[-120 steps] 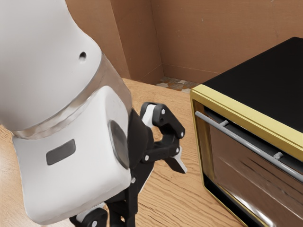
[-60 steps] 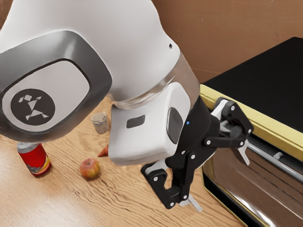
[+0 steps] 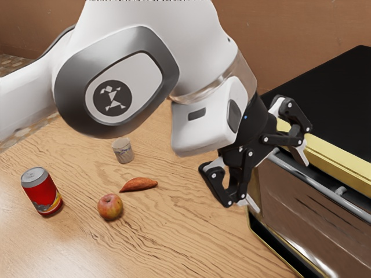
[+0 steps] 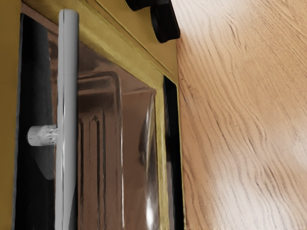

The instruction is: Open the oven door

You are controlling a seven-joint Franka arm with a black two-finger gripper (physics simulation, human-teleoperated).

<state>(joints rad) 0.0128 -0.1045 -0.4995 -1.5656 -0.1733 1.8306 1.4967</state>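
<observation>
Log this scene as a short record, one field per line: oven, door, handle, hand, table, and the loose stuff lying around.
Oven: oven, black top, yellow frame
Door: glass door, looks shut
Handle: grey handle, along the door's top
Hand: hand, open, near the handle; contact unclear
Table: wooden table
Loose items: upright red can, apple, orange-brown root vegetable, small cup

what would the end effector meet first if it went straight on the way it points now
Likely the grey bar handle, with the oven door behind it; how far off the end effector stands is unclear.
</observation>
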